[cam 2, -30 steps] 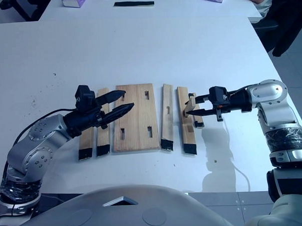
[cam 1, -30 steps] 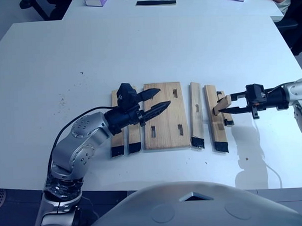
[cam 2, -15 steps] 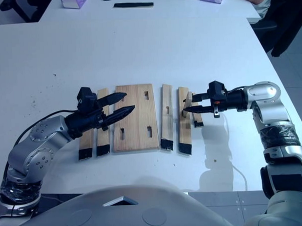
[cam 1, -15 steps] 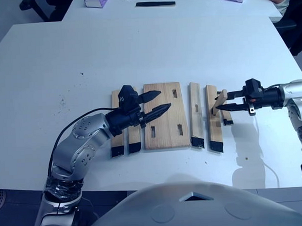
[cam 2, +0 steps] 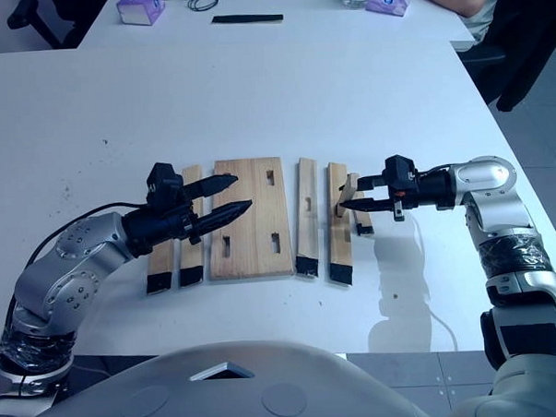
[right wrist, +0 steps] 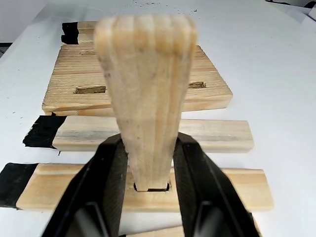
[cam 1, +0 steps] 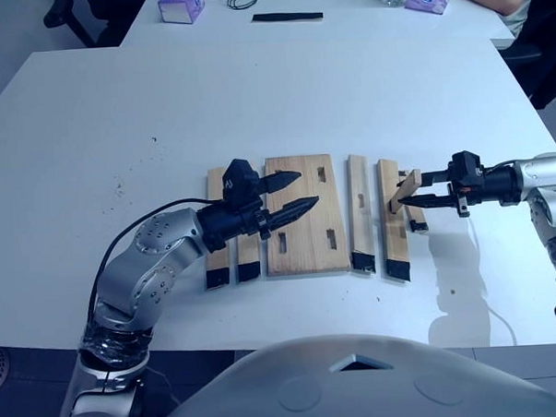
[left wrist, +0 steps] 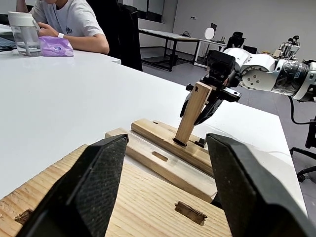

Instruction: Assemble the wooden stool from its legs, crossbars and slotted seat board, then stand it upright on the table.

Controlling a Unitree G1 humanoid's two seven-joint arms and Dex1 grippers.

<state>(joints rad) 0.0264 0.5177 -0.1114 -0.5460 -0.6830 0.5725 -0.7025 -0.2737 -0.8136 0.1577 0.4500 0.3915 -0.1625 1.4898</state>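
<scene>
Vs 1 s ago: whole view has shifted, so cam moved. Parts keep the same order on the desk (cam 1: 255,99). Left hand (cam 1: 306,190) is about where it was, over the left part of the seat board (cam 1: 307,249), fingers spread wide, nothing held. Right hand (cam 1: 415,189) is still clamped on the crossbar (left wrist: 191,112), one finger each side near its lower end. The crossbar stands tilted with its foot at the slot of the rightmost leg (cam 1: 393,240). That leg's near end looks a bit closer to the third leg (cam 1: 359,210) than before and lies straighter; the change is small.

Hard to see, L to R:
- The far-left leg (cam 1: 217,259) and second leg (cam 1: 248,256) lie flat just left of the board, their mid and far parts covered by the left arm.
- Board's upper-left slot is partly behind the left fingers.
- Can't tell if the crossbar's foot is fully seated; right wrist cam shows it in the slot mouth.
- A short piece (cam 1: 418,223) lies flat just right of the rightmost leg, partly under the right hand. Its shape is unclear.
</scene>
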